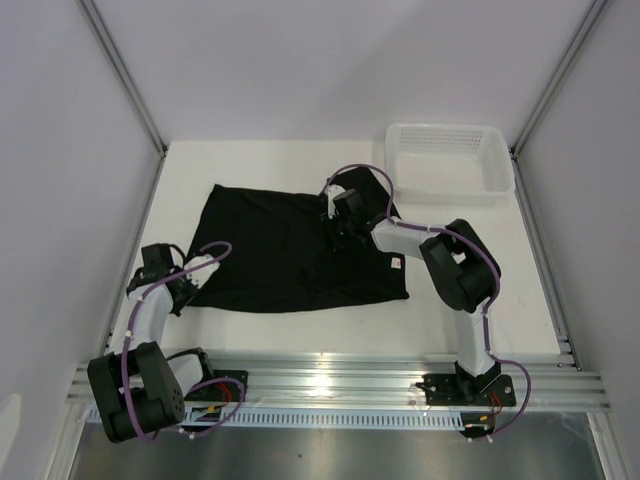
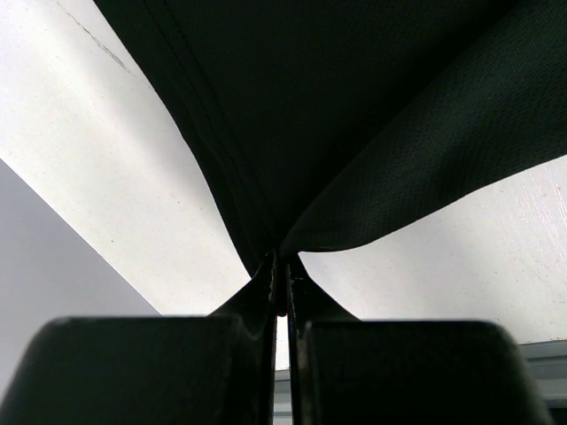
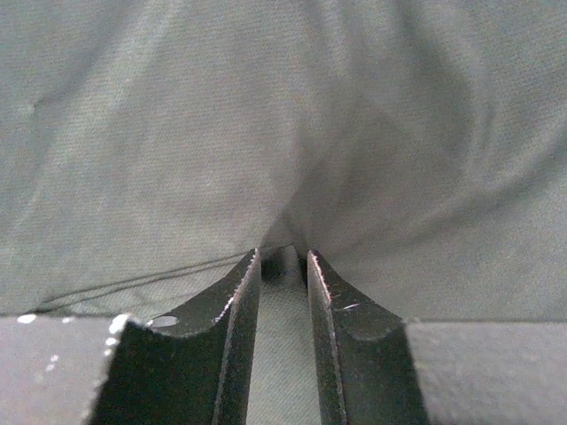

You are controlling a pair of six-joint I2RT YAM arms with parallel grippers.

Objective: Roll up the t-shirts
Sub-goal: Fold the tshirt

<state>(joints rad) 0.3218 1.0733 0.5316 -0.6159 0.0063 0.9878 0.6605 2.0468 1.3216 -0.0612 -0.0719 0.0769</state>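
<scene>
The left pincer [image 2: 280,262], pressed together on a near corner of the black t-shirt [image 1: 280,250] spread mid-table [image 1: 250,160], holds it taut at 8 o'clock, while the right pincer [image 3: 282,266], narrowed on a pinched fold toward the cloth's 2 o'clock, seems poised to start rolling.

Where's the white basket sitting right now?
In the top view, the white mesh basket sits at the far right corner of the table, just beyond the far right edge of the black t-shirt.
</scene>
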